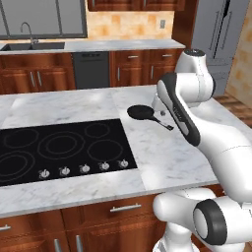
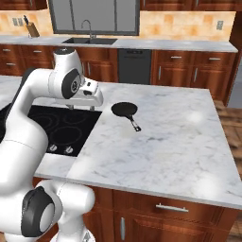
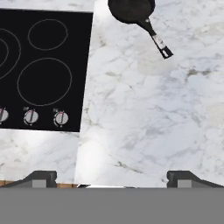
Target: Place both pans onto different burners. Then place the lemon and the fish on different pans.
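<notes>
Gripper (image 3: 111,178) tips sit closest, spread wide with nothing between them, hovering over bare marble tabletop (image 3: 144,113) just right of the cooktop (image 3: 43,65). One pan (image 3: 131,9) lies on the marble ahead of the gripper, beside the cooktop's far corner, handle (image 3: 157,40) pointing back toward the gripper and apart from it. So I'd say nothing's done yet: no pan on a burner (image 3: 44,82), and lemon and fish both wait.

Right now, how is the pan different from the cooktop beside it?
The pan is round and small with a handle pointing toward the robot; the cooktop is a large flat rectangle marked with burner rings. The pan lies on the marble counter, the cooktop sits flush in it. Both are black.
</notes>
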### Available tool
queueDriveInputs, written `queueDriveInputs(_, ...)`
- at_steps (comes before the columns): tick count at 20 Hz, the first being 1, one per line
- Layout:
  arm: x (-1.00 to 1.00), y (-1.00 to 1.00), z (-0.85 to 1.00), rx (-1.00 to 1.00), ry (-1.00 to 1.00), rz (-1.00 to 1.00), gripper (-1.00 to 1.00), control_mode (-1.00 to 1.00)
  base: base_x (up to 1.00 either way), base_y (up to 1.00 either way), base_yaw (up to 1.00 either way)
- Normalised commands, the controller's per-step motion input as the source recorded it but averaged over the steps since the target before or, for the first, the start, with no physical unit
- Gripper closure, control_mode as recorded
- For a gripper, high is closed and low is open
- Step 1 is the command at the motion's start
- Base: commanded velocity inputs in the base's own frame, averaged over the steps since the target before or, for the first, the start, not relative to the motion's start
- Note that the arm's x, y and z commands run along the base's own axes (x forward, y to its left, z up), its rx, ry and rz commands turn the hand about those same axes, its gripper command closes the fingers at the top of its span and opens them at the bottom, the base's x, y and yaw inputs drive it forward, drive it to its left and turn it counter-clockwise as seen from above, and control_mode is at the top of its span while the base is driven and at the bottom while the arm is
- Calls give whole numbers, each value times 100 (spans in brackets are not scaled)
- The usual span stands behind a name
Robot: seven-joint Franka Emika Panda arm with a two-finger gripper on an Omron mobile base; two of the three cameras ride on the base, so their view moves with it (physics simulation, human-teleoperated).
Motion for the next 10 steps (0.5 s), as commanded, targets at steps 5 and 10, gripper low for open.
queueDriveInputs(5,26,-8,0,0,0,-1,-100,-100,0,0,0)
queueDriveInputs(10,38,-26,-7,0,0,-2,-100,-100,0,0,0)
